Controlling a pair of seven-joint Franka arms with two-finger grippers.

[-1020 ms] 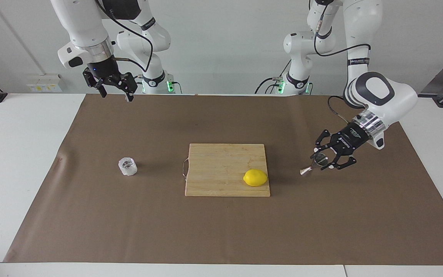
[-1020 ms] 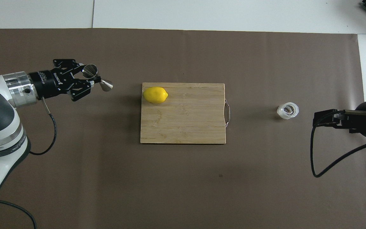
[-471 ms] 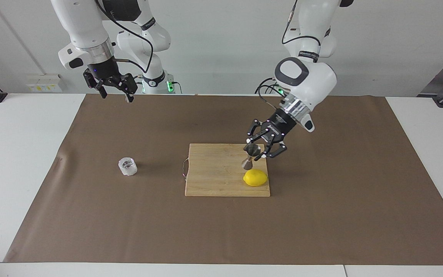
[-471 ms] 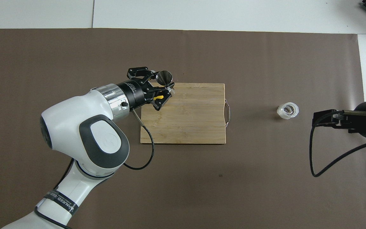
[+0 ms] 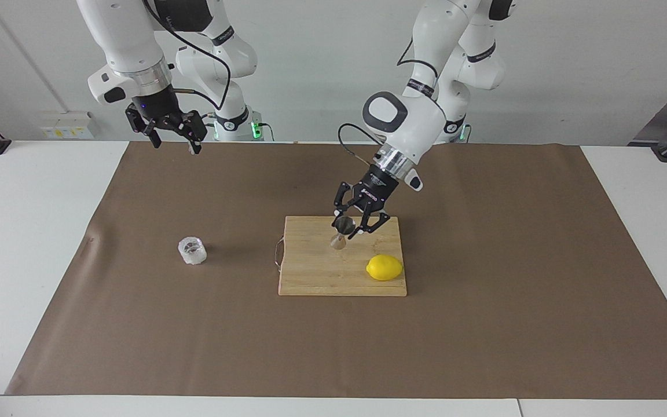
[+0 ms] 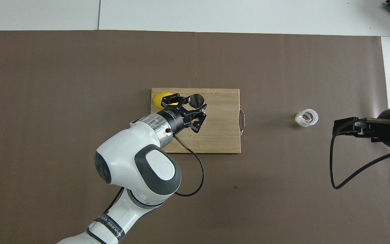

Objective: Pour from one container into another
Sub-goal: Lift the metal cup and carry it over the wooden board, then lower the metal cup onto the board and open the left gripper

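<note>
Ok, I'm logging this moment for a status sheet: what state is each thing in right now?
Jigger: held in the left claw, off the table, over the board.
Left claw: shut on the jigger.
Glass: upright on the table, toward the right arm's end, untouched.
Right claw: open, waiting up in the air.
Lemon: lying on the board.
Board: flat on the table.

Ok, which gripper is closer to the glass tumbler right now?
Right. The left gripper holds the jigger over the cutting board away from the glass tumbler; the right gripper waits raised over the mat's robot-side edge.
</note>
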